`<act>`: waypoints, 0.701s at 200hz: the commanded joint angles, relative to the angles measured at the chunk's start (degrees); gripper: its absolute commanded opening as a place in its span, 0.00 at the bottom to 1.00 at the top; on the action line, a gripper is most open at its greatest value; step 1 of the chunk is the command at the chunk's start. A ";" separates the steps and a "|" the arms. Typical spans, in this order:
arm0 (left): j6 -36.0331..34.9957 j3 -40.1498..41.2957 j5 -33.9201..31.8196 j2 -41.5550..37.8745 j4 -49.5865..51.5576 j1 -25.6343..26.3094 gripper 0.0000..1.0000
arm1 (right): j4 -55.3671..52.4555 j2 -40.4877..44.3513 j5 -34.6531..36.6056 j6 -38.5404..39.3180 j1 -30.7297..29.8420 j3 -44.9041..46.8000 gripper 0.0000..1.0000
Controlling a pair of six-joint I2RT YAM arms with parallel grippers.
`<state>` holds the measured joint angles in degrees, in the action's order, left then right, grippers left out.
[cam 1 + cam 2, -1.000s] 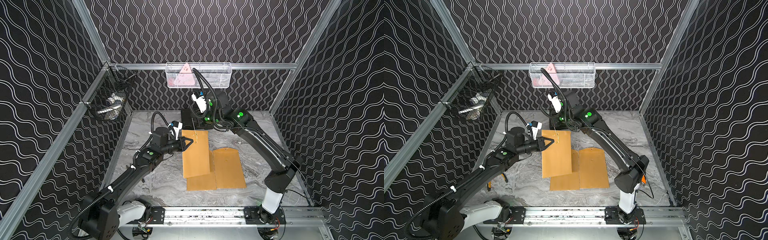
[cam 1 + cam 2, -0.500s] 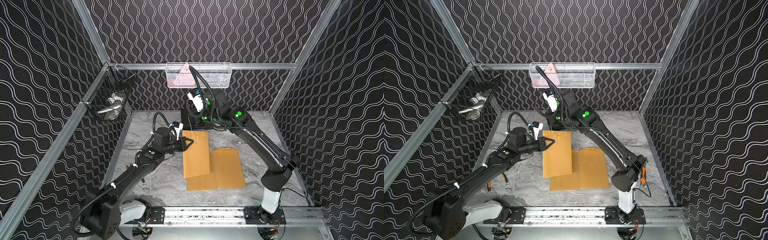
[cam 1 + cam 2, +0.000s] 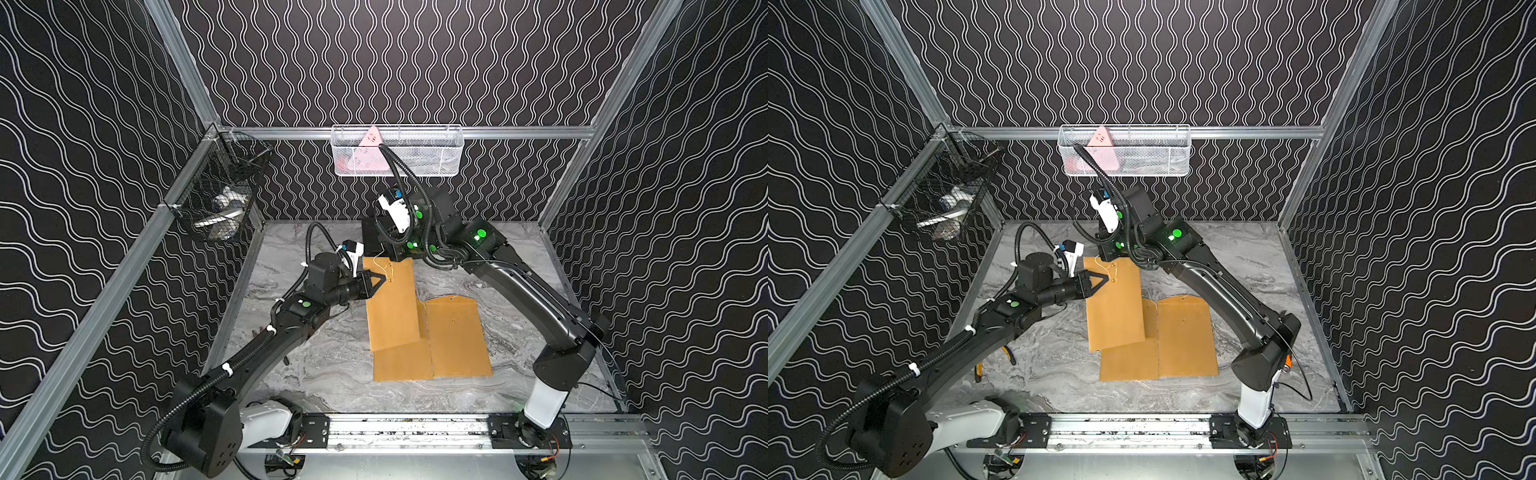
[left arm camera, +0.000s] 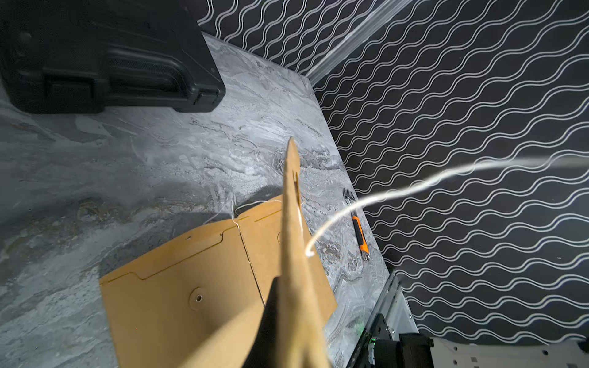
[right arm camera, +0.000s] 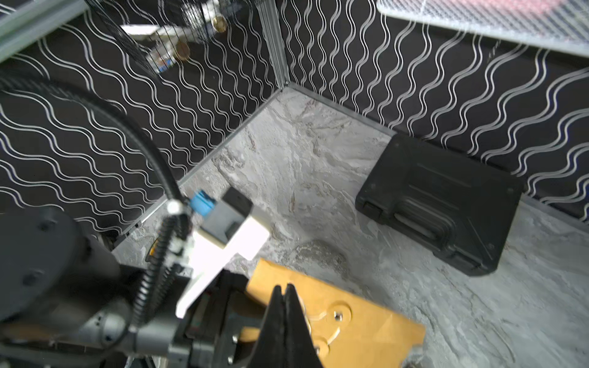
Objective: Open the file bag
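Upper left in both top views: black wire basket (image 3: 208, 199) on the side rail, contents too small to name. Lower down, close to the side wall: orange-handled pliers (image 4: 361, 235) flat on the counter (image 3: 324, 374).

Left of centre: left end effector (image 3: 381, 279), jaws closed flat on the left edge of the file bag (image 3: 392, 311).

Centre of the frame: the file bag itself, brown, long side running up the frame. Upper end lifted clear of the counter, lower end resting over one of two more bags (image 3: 455, 340) lying flat side by side. From the left wrist, seen edge-on, with a pale string (image 4: 382, 197) curving away from it, blurred.

Just above the bag's upper end: right end effector (image 5: 283, 290), jaws pressed together over the round fastener discs (image 5: 339, 315). String between them or not: cannot tell.

Behind, against the back wall: black case (image 5: 439, 204) lying flat, apart from the bag.

Upper centre: white mesh basket (image 3: 436, 151) on the back rail, pink flat item (image 3: 365, 156) poking out at its left end.

Right of centre: the flat bags, flap ends toward the back wall
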<state>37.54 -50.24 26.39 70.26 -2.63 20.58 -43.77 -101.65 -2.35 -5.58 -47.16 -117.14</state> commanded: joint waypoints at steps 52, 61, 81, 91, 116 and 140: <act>-2.55 -4.32 -4.60 3.49 1.09 -0.44 0.00 | 6.61 10.83 3.37 -4.18 0.00 15.89 0.00; -2.21 -4.38 -5.00 3.87 0.36 -0.60 0.00 | 6.96 11.89 3.70 -4.68 -0.02 17.64 0.00; -1.82 -4.68 -6.35 4.43 -0.66 -0.66 0.00 | 8.04 14.23 3.94 -5.95 -0.04 21.53 0.00; -1.77 -4.95 -7.06 4.83 -1.17 -0.67 0.00 | 8.43 15.12 3.76 -6.56 -0.03 23.26 0.00; -1.60 -6.07 -8.19 5.95 -2.00 -0.97 0.00 | 10.28 17.18 3.07 -8.85 -0.04 28.01 0.00; -1.31 -7.12 -8.63 6.55 -2.59 -1.15 0.00 | 11.77 18.30 2.62 -10.60 -0.04 31.47 0.00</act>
<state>35.97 -56.10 19.03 76.25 -1.98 19.68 -35.68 -84.47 0.73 -13.15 -47.16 -88.12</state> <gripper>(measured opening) 0.038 0.048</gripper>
